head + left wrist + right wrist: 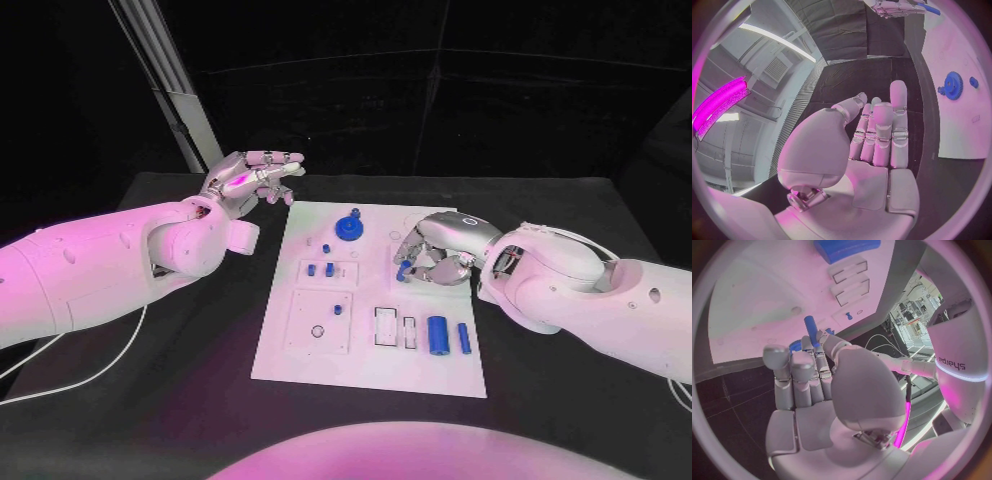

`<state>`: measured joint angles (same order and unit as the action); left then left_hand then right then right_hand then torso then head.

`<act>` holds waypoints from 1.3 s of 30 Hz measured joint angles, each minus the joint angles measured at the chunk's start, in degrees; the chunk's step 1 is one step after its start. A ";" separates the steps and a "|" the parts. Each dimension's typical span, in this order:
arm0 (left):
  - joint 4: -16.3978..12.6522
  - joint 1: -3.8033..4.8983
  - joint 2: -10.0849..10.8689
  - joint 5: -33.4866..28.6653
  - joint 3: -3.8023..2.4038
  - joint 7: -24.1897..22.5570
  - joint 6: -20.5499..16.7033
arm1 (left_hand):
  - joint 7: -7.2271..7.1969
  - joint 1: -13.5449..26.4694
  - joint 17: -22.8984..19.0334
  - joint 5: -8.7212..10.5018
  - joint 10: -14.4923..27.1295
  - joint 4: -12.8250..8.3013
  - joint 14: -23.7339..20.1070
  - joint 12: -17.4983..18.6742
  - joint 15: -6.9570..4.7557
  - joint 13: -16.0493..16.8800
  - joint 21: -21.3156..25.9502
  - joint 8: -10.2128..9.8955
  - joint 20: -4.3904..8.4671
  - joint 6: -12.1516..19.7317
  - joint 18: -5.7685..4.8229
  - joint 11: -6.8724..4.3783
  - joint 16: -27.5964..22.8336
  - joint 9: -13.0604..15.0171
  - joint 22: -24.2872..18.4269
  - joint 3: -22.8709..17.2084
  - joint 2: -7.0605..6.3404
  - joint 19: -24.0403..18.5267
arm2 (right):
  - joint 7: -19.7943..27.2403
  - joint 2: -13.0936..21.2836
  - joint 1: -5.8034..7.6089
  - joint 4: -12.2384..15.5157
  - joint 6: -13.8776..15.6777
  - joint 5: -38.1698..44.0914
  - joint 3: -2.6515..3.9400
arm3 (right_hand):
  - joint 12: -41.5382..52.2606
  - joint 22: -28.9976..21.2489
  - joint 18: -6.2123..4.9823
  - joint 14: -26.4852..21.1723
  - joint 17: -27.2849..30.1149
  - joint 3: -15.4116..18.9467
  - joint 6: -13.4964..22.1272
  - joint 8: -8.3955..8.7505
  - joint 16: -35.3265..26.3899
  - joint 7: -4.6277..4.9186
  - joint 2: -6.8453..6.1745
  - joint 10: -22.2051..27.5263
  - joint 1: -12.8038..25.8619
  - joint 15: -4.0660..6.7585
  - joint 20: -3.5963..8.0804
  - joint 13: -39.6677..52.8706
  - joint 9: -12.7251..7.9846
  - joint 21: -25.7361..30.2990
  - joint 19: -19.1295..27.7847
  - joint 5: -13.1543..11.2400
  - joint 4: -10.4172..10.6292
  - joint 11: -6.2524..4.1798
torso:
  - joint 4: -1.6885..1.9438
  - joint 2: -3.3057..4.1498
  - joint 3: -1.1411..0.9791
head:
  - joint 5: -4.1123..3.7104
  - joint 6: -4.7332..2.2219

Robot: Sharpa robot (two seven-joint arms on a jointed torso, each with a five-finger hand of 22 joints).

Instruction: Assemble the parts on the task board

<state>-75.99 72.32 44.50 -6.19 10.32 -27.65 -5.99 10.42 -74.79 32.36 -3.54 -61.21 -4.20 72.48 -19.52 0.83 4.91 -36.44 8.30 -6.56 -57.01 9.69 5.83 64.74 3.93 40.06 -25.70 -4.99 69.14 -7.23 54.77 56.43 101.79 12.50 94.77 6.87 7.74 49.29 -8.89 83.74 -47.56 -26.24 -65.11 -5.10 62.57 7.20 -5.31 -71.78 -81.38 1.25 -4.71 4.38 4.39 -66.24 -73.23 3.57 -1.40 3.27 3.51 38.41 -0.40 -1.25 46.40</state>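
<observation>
The white task board [368, 345] lies in the middle of the black table. A blue gear [351, 229] stands near its far end, also seen as the gear [951, 85] in the left wrist view. Small blue pegs [320, 269] stand mid-board, and two blue cylinders [449, 335] lie near its right front. My right hand [436, 253] hovers over the board's right edge and pinches a slim blue peg [809, 325] at its fingertips; this peg [405, 268] points down at the board. My left hand [254, 177] is raised beyond the board's far left corner, fingers stretched out, holding nothing.
Rectangular slots [387, 326] and a square plate with a hole [319, 325] sit in the board's near half. A white cable [101, 365] trails on the table at the left. A metal post [170, 85] rises behind the left hand.
</observation>
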 measured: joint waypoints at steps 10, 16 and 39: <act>0.01 -0.13 -0.03 0.00 0.00 0.00 0.00 | 0.00 0.00 0.00 0.00 0.00 0.00 0.00 0.00 0.00 0.00 0.00 0.00 0.00 0.00 0.00 0.00 0.00 0.00 0.01 0.00 0.00 0.00 | 2.62 -0.72 0.00 2.21 3.47 -3.74 0.03 | -0.33 0.25 0.00 0.00 -0.45 -0.63 0.26 0.23 0.32 0.23 -0.27 0.01 -0.26 0.00 0.00 -0.18 -0.04 -0.11 0.00 0.43 -0.33 0.01 | 0.09 0.10 0.10 | 0.24 -0.18; -0.09 -0.16 -0.08 0.00 0.01 0.00 0.00 | 0.02 0.00 0.00 0.00 0.02 0.00 -0.04 0.00 0.05 0.00 0.00 0.00 0.00 0.03 0.00 0.02 0.00 0.00 0.01 0.00 0.00 0.00 | 5.18 -5.04 -0.51 1.87 4.19 -6.19 0.04 | -0.65 0.44 0.00 0.00 -0.80 -0.99 0.46 0.46 0.67 0.43 -0.32 0.02 -0.29 0.00 0.00 -0.20 -0.10 -0.49 0.00 0.83 -0.53 0.02 | 0.24 0.19 0.14 | 0.86 -0.03; -0.40 -0.15 -0.39 -0.01 -0.01 0.06 -0.01 | 0.20 0.00 -0.06 0.00 0.20 0.00 -0.21 -0.21 0.21 0.00 0.00 0.00 0.00 0.20 0.00 0.21 0.00 0.00 -0.03 0.00 0.00 0.00 | 9.69 -17.18 -3.88 -5.18 0.95 -4.19 -1.31 | -0.95 0.59 0.00 0.00 -0.97 -1.48 0.66 0.50 0.95 0.52 -0.34 0.35 -0.28 -0.01 0.00 -0.19 -0.20 -0.49 0.00 1.35 -0.90 0.34 | 0.41 0.22 0.30 | 3.88 1.63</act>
<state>-76.39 72.18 44.11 -6.20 10.31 -27.59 -6.00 10.62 -74.80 32.30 -3.54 -61.00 -4.20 72.27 -19.74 1.03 4.91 -36.44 8.30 -6.56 -56.80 9.68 6.04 64.74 3.94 40.03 -25.70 -4.99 69.14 2.46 37.59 52.55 96.61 13.44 90.58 5.56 6.79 49.88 -8.89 83.74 -48.53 -27.72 -64.45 -4.60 63.52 7.71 -5.65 -71.44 -81.65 1.24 -4.71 4.18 4.19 -66.73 -73.23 4.91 -2.31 3.61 3.92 38.63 -0.09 2.63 48.03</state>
